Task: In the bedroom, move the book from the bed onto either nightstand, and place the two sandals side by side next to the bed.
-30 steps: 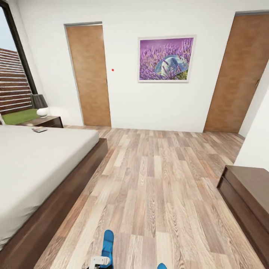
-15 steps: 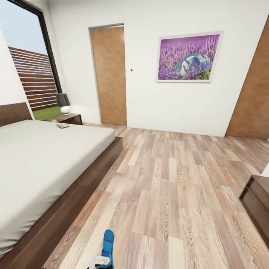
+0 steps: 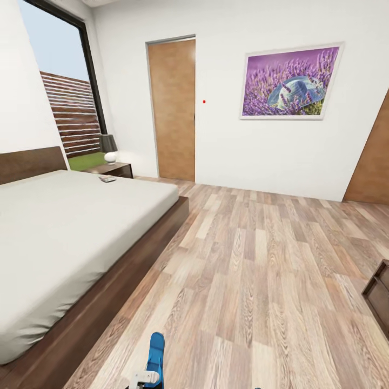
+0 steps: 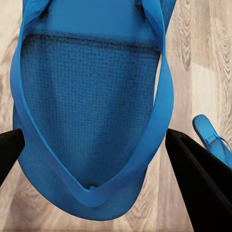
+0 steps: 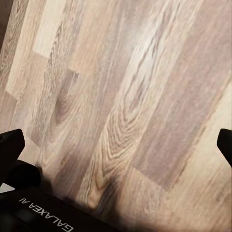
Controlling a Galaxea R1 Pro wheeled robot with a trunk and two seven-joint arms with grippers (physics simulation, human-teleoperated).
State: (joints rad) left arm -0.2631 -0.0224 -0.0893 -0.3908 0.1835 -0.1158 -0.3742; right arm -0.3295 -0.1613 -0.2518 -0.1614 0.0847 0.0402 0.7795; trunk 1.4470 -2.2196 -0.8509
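Sandal step: left gripper [image 4: 94, 140] jaws closed on one sandal [image 4: 92, 111], other sandal [image 4: 212, 142] on floor nearby. Right gripper [image 5: 116, 145] wide open, empty. Book [image 3: 107, 179] on bed [image 3: 65, 227] by nightstand [image 3: 116, 169]. Next I set the sandal beside the bed.

One readable marking here: white capitals "GALAXEA AI", upside down, on the dark robot body [image 5: 53, 212] in the right wrist view, over the wood floor [image 5: 135, 96]; the book [image 3: 107, 179] far off on the bed [image 3: 65, 227] shows no legible lettering.
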